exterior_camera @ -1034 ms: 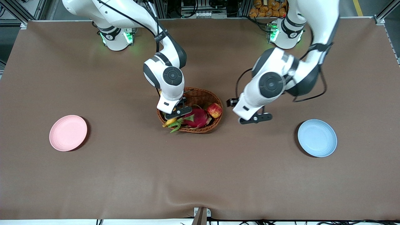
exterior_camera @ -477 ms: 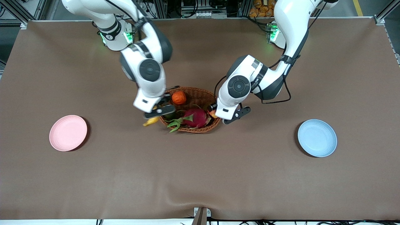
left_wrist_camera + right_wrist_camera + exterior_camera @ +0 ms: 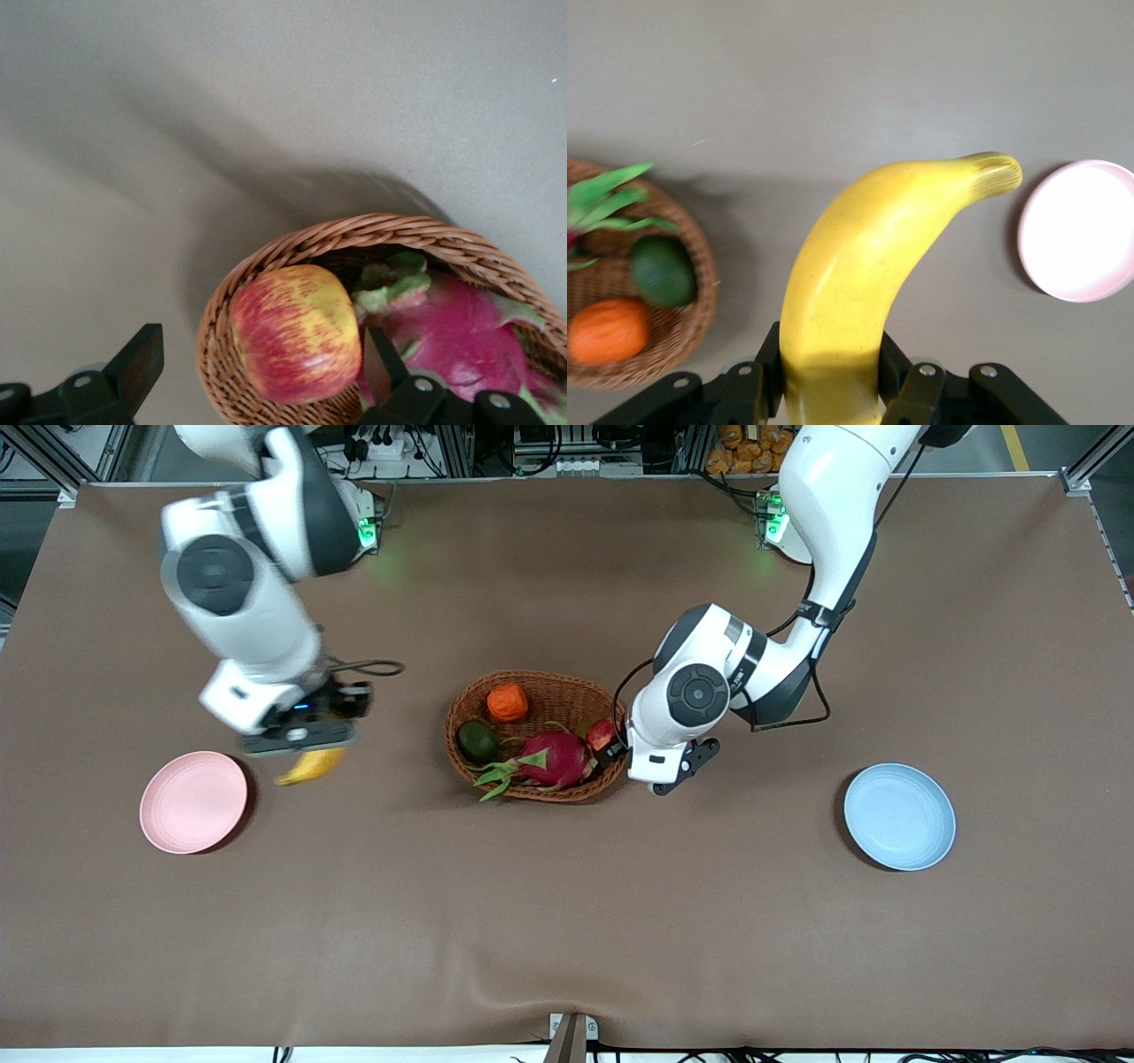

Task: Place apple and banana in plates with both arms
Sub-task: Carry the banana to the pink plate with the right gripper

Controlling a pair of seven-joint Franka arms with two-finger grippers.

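Note:
The yellow banana (image 3: pixel 310 765) hangs in the air, and my right gripper (image 3: pixel 298 737) is shut on it above the table, between the wicker basket (image 3: pixel 538 793) and the pink plate (image 3: pixel 193 802). In the right wrist view the banana (image 3: pixel 868 257) sticks out from the right gripper (image 3: pixel 830 363), its tip toward the pink plate (image 3: pixel 1079 232). The red-yellow apple (image 3: pixel 601 732) lies in the basket at the left arm's end. My left gripper (image 3: pixel 651 763) hovers open over that end. In the left wrist view the apple (image 3: pixel 297 332) shows between the fingers of the left gripper (image 3: pixel 261 363). The blue plate (image 3: pixel 899 816) holds nothing.
The basket (image 3: pixel 372 232) also holds a magenta dragon fruit (image 3: pixel 554 760), a dark green fruit (image 3: pixel 477 741) and an orange ridged fruit (image 3: pixel 507 702). Brown cloth covers the table. The two plates sit near opposite ends, both nearer to the front camera than the basket.
My right arm lifted the banana out of the basket and carried it toward the pink plate. My left gripper moved from beside the basket to over the apple.

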